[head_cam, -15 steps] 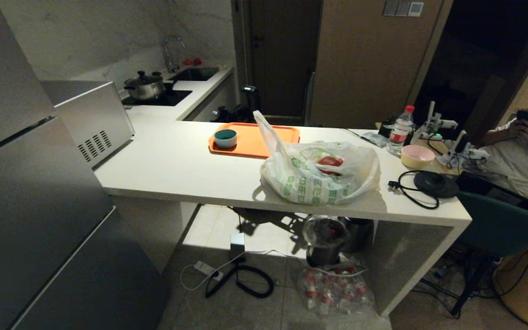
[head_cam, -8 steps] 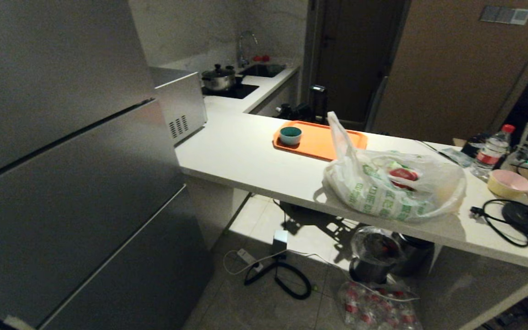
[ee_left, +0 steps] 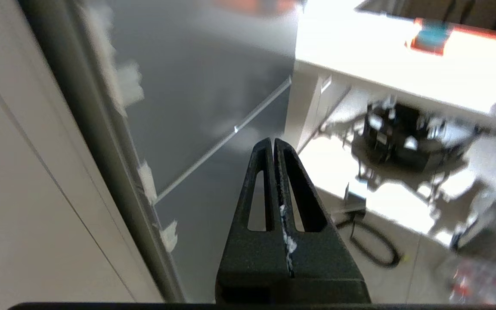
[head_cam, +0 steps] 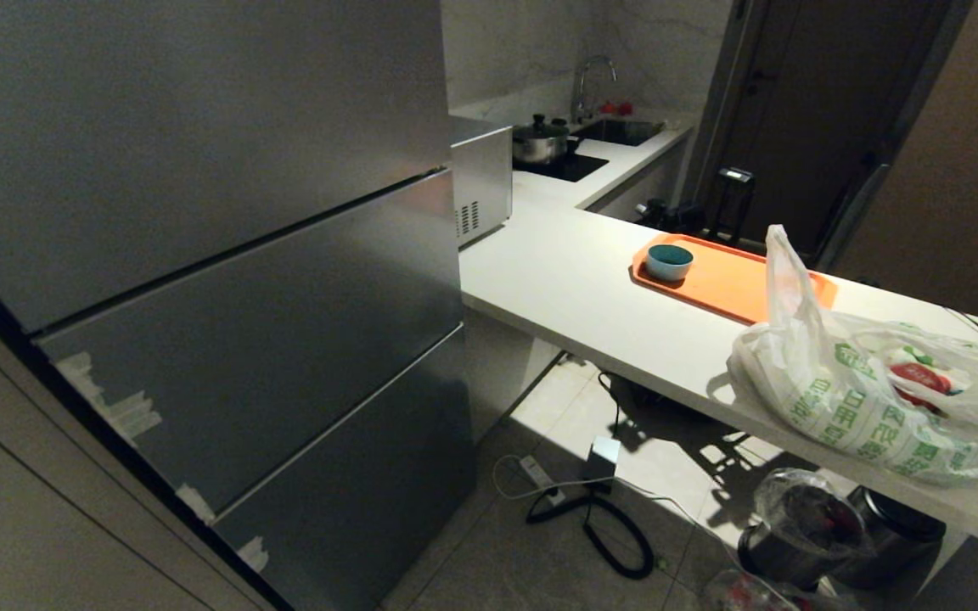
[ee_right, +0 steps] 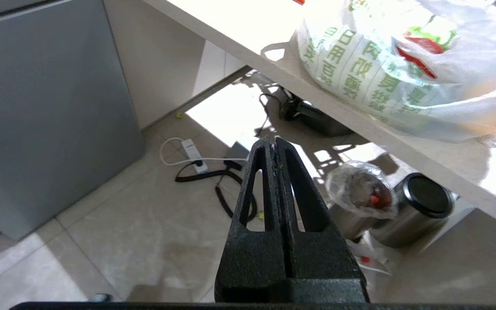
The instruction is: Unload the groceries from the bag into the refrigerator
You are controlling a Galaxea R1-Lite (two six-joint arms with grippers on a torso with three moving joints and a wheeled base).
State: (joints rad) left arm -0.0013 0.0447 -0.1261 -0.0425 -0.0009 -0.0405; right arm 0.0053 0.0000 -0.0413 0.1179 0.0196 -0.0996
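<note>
The grey-steel refrigerator [head_cam: 226,280] fills the left of the head view with all its stacked doors closed and pale tape scraps on its left edge; it also shows as the refrigerator [ee_left: 205,86] in the left wrist view. The white plastic bag [head_cam: 871,390] with green characters lies on the counter at the right, groceries [head_cam: 913,378] showing through it, also seen as the bag [ee_right: 385,64]. Neither arm is in the head view. My left gripper [ee_left: 273,144] is shut and empty, pointing at the lower fridge doors. My right gripper [ee_right: 273,144] is shut and empty, held above counter height in front of the counter.
The white counter [head_cam: 591,297] carries an orange tray [head_cam: 744,280] with a teal bowl [head_cam: 670,261]. A silver box with vent slots [head_cam: 480,182] stands by the fridge. On the floor lie a power strip and black cable [head_cam: 608,526], bins [head_cam: 803,526] and a steel canister [ee_right: 420,206].
The whole head view has swung left: the refrigerator now fills more of the picture, while the counter, tray and bag have slid right. The seated person has left the frame.
</note>
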